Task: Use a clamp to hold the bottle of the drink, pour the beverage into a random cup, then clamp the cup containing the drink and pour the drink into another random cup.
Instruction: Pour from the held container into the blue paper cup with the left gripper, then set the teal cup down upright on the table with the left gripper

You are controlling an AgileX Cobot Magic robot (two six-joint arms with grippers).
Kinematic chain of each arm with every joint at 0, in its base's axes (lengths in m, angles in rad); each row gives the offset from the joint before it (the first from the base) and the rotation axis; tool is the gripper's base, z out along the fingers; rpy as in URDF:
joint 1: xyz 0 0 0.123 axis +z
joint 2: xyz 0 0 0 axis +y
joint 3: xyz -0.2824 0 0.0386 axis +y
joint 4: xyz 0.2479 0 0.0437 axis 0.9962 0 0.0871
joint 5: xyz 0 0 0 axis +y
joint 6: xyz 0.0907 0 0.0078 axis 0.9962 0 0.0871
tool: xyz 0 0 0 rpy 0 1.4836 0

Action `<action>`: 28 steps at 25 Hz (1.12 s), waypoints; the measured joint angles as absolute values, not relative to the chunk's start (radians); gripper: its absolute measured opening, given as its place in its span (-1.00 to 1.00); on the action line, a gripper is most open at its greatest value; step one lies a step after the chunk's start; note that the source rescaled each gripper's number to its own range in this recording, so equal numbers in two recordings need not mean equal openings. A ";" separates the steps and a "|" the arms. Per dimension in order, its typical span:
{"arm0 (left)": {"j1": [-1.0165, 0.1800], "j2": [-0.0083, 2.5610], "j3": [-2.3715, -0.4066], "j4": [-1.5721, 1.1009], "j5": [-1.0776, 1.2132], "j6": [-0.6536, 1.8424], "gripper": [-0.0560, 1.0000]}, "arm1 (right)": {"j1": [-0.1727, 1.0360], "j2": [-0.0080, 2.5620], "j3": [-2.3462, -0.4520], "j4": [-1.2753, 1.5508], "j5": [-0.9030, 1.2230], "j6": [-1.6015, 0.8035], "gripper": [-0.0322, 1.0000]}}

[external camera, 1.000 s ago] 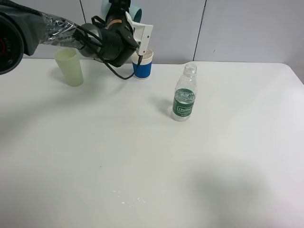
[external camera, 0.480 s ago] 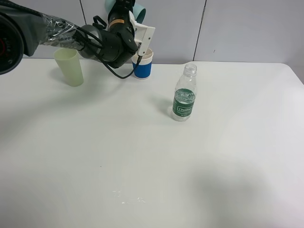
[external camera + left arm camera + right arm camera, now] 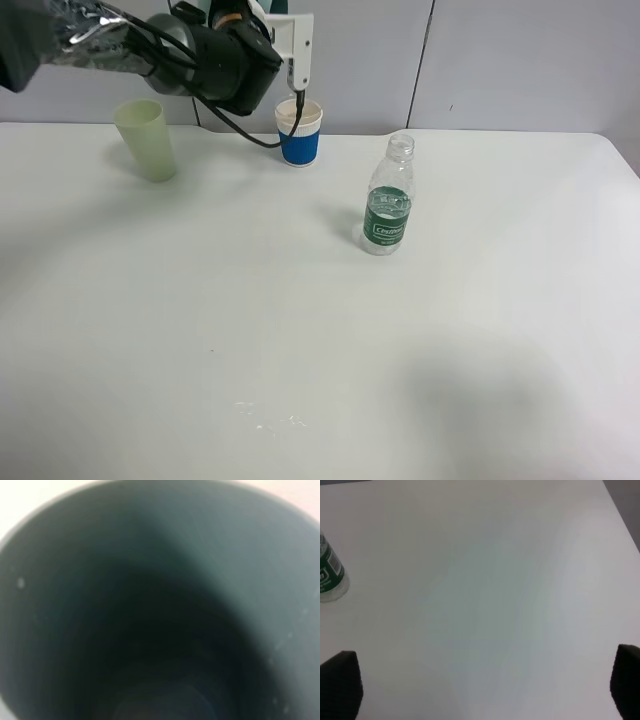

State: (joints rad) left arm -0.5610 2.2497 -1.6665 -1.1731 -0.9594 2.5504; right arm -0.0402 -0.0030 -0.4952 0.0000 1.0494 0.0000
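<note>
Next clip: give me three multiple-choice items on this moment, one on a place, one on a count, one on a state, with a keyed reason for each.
1. Where does the bottle stand?
A. right of the blue cup
B. left of the yellow-green cup
C. on its side by the table's front edge

2. How many cups stand on the table?
A. one
B. two
C. four

3. How is the right gripper?
A. shut on the bottle
B. shut, empty
C. open, empty

Key: 1 A, the high view shows the bottle upright, right of the blue cup. 2 B, only the yellow-green and blue cups stand there. 3 C, its fingertips sit far apart over bare table.
</note>
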 joint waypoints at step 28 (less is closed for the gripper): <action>-0.436 1.394 -0.948 -1.307 -0.122 1.596 -0.85 | -0.040 -0.003 -0.495 0.000 1.049 0.000 1.00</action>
